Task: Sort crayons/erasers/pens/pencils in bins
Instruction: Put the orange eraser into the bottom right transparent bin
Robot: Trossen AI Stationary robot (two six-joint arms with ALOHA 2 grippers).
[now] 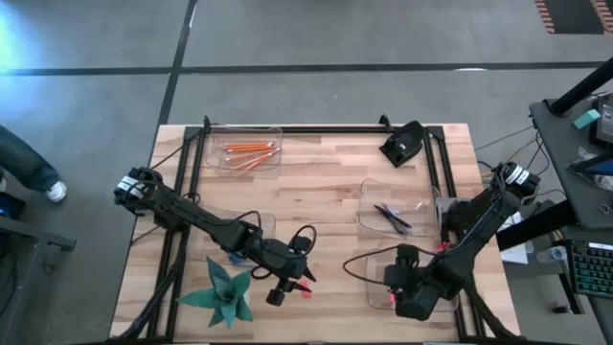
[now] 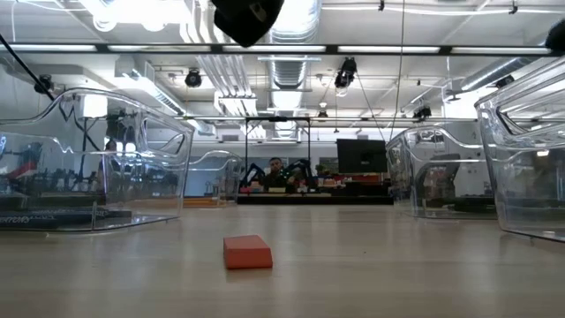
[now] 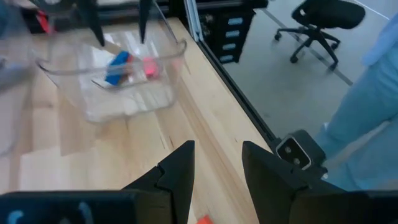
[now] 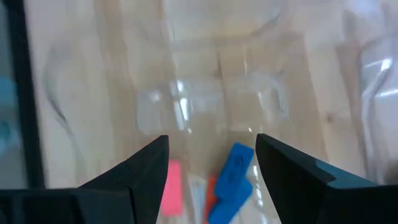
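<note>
A red eraser [image 2: 247, 252] lies flat on the bare table, also visible just below my left gripper's fingers as the eraser [image 3: 202, 219]. My left gripper [image 3: 217, 165] hovers open above it, nothing between the fingers. My right gripper [image 4: 211, 158] hangs open over a clear bin [image 1: 378, 287] at the near right. Blue [image 4: 233, 174], pink [image 4: 171, 186] and red [image 4: 211, 186] erasers lie inside that bin. Orange pencils [image 1: 249, 150] rest in the far-left bin. Dark pens [image 1: 393, 218] rest in the bin at mid right.
A green spiky paper star [image 1: 226, 293] sits at the near left, close to my left arm. A black device [image 1: 403, 144] stands at the far edge. Black frame rails [image 1: 433, 163] run along the table's sides. Bare wood shows in the middle.
</note>
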